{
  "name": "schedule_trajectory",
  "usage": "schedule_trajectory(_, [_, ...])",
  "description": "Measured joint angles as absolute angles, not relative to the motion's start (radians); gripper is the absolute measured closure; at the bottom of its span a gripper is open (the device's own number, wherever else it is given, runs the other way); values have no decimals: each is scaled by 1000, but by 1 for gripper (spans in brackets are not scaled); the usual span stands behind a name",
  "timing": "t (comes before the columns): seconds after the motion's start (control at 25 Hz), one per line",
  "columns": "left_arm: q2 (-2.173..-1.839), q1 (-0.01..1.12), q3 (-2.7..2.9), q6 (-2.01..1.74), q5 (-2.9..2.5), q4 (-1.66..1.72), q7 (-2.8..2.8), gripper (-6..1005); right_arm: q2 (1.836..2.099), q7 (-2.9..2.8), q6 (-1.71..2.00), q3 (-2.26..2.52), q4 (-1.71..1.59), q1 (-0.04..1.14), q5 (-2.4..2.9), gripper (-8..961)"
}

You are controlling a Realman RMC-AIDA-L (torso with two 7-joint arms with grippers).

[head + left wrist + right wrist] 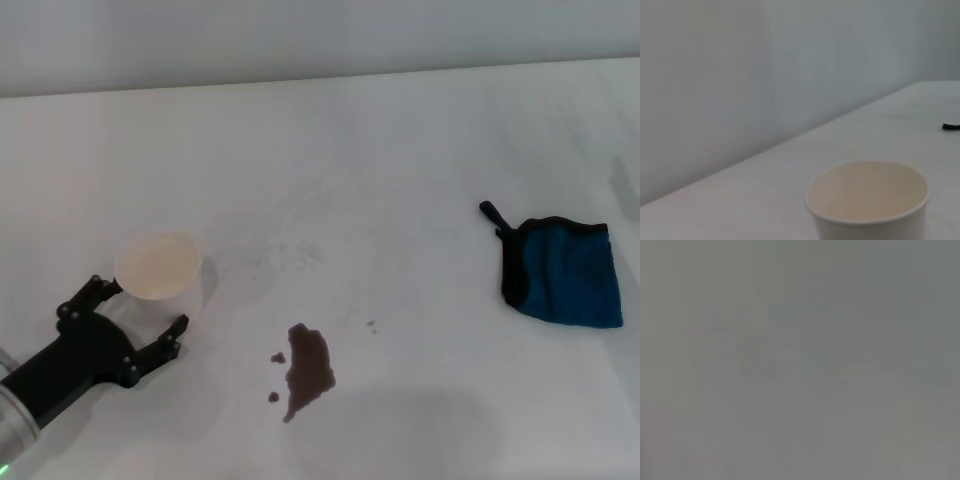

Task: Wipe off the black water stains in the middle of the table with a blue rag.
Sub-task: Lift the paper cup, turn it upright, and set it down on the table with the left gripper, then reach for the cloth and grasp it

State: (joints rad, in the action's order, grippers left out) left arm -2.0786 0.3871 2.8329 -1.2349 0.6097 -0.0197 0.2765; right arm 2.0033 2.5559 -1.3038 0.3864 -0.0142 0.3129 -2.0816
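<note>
The stains [309,369] are lying as a dark brown-black, ragged, elongated blotch with a few small droplets beside it, at the near middle of the matte white worktop [380,180]. The rag [562,272], bright blue cloth with black trim and a short black loop, is resting well apart at the right. A plain white paper cup [158,265], unmarked, is standing upright at the left. The black left tool [135,312] is sitting just near of the cup, spread wide, gripping nothing. The right tool is showing nowhere.

one cup [158,265], one blue rag [560,270], one stain [308,370]
</note>
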Motion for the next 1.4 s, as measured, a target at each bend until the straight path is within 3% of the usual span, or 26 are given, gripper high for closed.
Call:
schedule_trajectory(0.72, [-2080,300,2832,-1385,677,13,249,117,2003,2558,-1310,380,-25,300,-2084,291])
schedule_trajectory(1.4, [-2078,127,2831,-1571,864,88,235,117,1999,2525,-1456,373,-60,240,-2094,290])
